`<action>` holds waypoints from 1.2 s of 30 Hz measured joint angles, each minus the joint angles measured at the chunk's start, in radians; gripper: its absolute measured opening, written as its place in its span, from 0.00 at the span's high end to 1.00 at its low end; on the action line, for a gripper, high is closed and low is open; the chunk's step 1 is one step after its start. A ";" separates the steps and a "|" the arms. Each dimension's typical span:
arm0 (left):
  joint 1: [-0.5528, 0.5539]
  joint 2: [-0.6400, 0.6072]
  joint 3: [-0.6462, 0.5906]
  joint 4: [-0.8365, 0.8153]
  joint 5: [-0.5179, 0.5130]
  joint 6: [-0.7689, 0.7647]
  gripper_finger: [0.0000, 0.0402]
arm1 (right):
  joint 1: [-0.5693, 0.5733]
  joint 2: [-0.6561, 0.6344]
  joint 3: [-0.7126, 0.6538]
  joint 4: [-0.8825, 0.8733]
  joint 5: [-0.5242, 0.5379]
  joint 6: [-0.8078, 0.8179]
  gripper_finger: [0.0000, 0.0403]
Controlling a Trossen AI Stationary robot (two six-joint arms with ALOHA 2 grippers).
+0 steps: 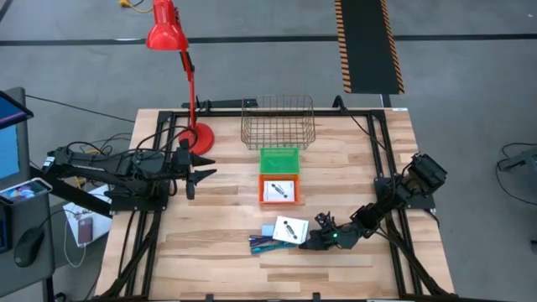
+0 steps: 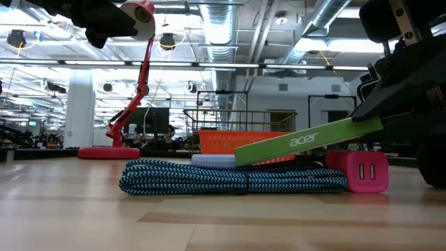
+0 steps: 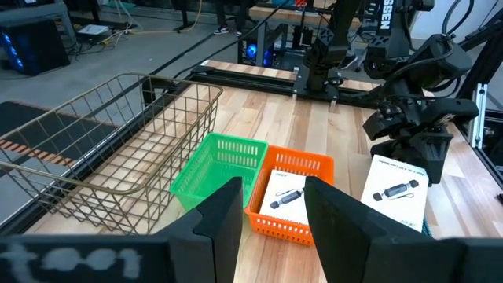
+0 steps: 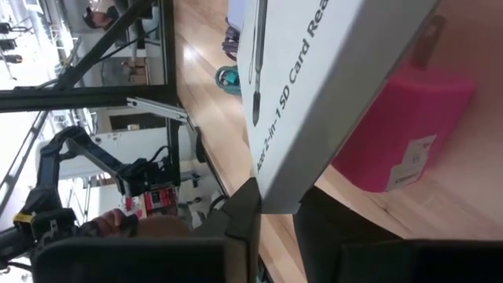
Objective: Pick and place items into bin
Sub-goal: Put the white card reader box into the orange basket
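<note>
1. The right hand (image 1: 312, 241) is down low at the front of the desk (image 1: 352, 168), its fingers pinched on the edge of a white SD card reader box (image 1: 290, 229); the right wrist view shows the box edge clamped between the two dark fingers.
2. That box sits tilted on a small heap: under it a coiled braided cable (image 2: 230, 178), a pink charger plug (image 2: 364, 171), a darker coiled cable and a light blue item, all touching or just beside one another.
3. A second, similar white box (image 1: 280, 191) already lies in the orange bin (image 1: 280, 179), with a green bin (image 1: 279, 158) touching it behind and a wire basket (image 1: 278, 122) farther back.
4. The left hand (image 1: 191, 171) hangs over the left side of the desk near the base of the red lamp (image 1: 172, 38), fingers apart and holding nothing.
5. My guess is that the box is light, stiff cardboard with a smooth, slightly slippery skin. An edge grip like this one could let it swing or slide, so a pinch deeper across the flat faces would carry it more surely.
6. The cable looks soft and floppy and best taken at the middle of the coil; the plug is hard and compact.
</note>
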 joint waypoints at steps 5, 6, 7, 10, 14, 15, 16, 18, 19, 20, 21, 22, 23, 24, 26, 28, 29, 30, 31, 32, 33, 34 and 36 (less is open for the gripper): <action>0.000 0.000 0.000 0.000 0.000 -0.002 0.68 | 0.009 0.000 0.000 0.001 0.020 -0.025 0.87; 0.000 0.000 0.000 0.000 0.000 -0.003 0.68 | 0.009 0.000 0.000 0.001 0.023 -0.027 0.87; 0.000 0.000 0.000 0.000 -0.001 -0.004 0.68 | 0.009 0.000 0.000 0.001 0.027 -0.027 0.87; 0.000 0.000 0.000 0.000 -0.001 -0.004 0.68 | 0.017 0.000 0.000 0.002 0.046 -0.032 0.88; 0.000 0.000 0.000 0.000 -0.001 -0.004 0.68 | 0.024 0.000 0.000 0.003 0.053 -0.035 0.88; 0.000 0.000 0.000 0.000 -0.001 -0.003 0.68 | 0.026 0.000 0.000 0.003 0.053 -0.036 0.88; 0.000 0.000 0.000 0.000 -0.001 -0.004 0.68 | 0.027 -0.003 0.000 0.002 0.054 -0.039 0.88; 0.000 0.000 0.000 0.000 -0.001 -0.004 0.68 | 0.028 -0.013 -0.001 -0.009 0.056 -0.058 0.88; 0.000 0.000 0.000 0.000 -0.001 -0.003 0.68 | 0.028 -0.018 -0.001 -0.016 0.056 -0.066 0.88; 0.000 0.000 0.000 0.000 -0.001 -0.003 0.68 | 0.028 -0.025 -0.002 -0.030 0.056 -0.075 0.88; 0.000 0.000 0.000 0.000 -0.001 -0.003 0.68 | 0.028 -0.034 -0.003 -0.046 0.056 -0.082 0.88; 0.000 0.000 0.000 0.000 -0.001 -0.003 0.68 | 0.028 -0.044 -0.003 -0.067 0.056 -0.084 0.88; 0.000 0.000 0.000 0.000 -0.001 -0.004 0.68 | 0.028 -0.056 -0.003 -0.092 0.056 -0.086 0.88; 0.000 0.000 0.000 0.000 -0.001 -0.006 0.68 | 0.028 -0.070 -0.004 -0.118 0.055 -0.089 0.89; 0.000 0.000 0.000 0.000 -0.001 -0.006 0.68 | 0.028 -0.101 -0.004 -0.156 0.050 -0.103 0.89; 0.000 0.000 0.000 0.000 -0.002 -0.007 0.68 | 0.028 -0.132 -0.003 -0.199 0.047 -0.118 0.89; 0.000 0.000 0.000 0.000 -0.002 -0.007 0.68 | 0.028 -0.146 -0.003 -0.219 0.046 -0.128 0.89; 0.000 0.000 0.000 0.001 -0.002 -0.007 0.68 | 0.028 -0.159 -0.003 -0.234 0.044 -0.137 0.89; 0.000 0.000 0.000 0.001 -0.002 -0.007 0.68 | 0.028 -0.174 -0.003 -0.253 0.044 -0.142 0.89; 0.000 0.000 0.000 0.002 -0.002 -0.007 0.68 | 0.028 -0.186 -0.003 -0.270 0.044 -0.150 0.89; 0.000 0.000 0.000 0.004 -0.002 -0.010 0.68 | 0.028 -0.198 -0.003 -0.285 0.043 -0.157 0.89; 0.000 0.000 0.000 0.004 -0.002 -0.014 0.68 | 0.027 -0.210 -0.003 -0.302 0.041 -0.163 0.90; 0.000 0.000 0.000 0.005 -0.002 -0.015 0.68 | 0.024 -0.234 -0.003 -0.329 0.040 -0.179 0.90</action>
